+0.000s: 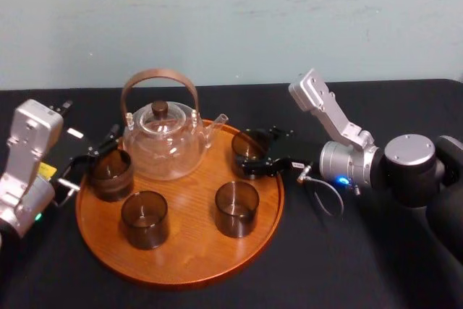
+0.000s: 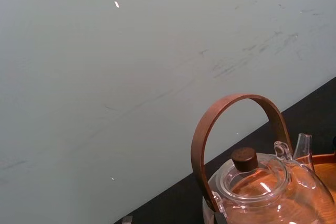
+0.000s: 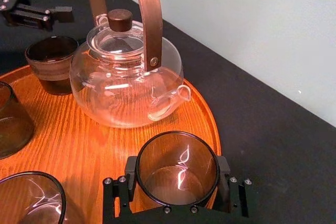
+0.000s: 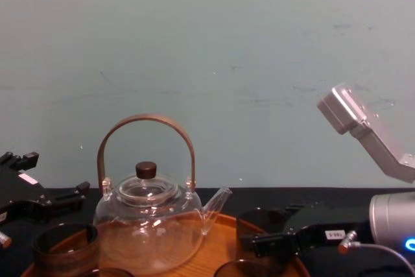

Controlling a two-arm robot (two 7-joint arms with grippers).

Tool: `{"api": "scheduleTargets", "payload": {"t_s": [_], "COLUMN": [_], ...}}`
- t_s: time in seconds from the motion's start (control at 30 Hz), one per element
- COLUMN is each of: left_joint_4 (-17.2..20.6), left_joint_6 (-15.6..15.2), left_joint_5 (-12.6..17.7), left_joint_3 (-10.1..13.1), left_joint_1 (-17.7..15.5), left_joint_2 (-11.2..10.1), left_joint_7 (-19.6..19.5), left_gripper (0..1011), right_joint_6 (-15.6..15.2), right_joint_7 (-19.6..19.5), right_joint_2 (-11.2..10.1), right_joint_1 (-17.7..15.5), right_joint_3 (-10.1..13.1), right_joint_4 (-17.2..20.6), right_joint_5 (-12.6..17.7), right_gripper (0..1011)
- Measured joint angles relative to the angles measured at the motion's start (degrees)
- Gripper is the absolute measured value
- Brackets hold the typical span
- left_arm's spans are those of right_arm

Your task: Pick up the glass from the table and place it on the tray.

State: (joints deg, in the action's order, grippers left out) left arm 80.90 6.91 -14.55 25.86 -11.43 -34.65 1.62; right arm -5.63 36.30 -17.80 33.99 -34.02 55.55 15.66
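Note:
The round orange-brown tray (image 1: 188, 251) lies on the black table and carries a glass teapot (image 1: 163, 142) and several dark smoked glasses. My right gripper (image 1: 255, 153) reaches in from the right and is shut on the glass (image 1: 246, 148) at the tray's right rear. In the right wrist view its black fingers (image 3: 224, 174) hug both sides of this glass (image 3: 177, 169), which stands just inside the tray's rim (image 3: 210, 124). My left gripper (image 1: 90, 161) stands open at the tray's left edge, beside another glass (image 1: 111, 174), with nothing held.
Two more glasses (image 1: 145, 218) (image 1: 236, 208) stand on the front half of the tray. The teapot's tall brown handle (image 4: 146, 121) rises at the tray's rear middle, its spout (image 3: 176, 95) pointing toward the right gripper. Black tabletop surrounds the tray; a pale wall stands behind.

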Motion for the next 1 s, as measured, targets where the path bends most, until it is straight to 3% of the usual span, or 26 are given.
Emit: {"api": "scheduleTargets", "payload": {"t_s": [0.37,0.57,1.0], "left_joint_4": [0.0,0.0,0.0], "left_joint_6": [0.0,0.0,0.0], "left_joint_5": [0.0,0.0,0.0], "left_joint_3": [0.0,0.0,0.0], "left_joint_1": [0.0,0.0,0.0], "left_joint_2": [0.0,0.0,0.0], "left_joint_7": [0.0,0.0,0.0], "left_gripper": [1001,1002,1002], "right_joint_6": [-0.2,-0.5,-0.4], "right_joint_7": [-0.1,-0.1,0.0], "right_joint_2": [-0.1,-0.1,-0.1], "right_joint_1": [-0.1,-0.1,-0.1], "right_joint_3": [-0.1,-0.1,-0.1], "right_joint_4": [-0.1,-0.2,-0.2], "right_joint_5": [-0.1,-0.3,-0.1], "right_gripper": [904,1002,1002]}}
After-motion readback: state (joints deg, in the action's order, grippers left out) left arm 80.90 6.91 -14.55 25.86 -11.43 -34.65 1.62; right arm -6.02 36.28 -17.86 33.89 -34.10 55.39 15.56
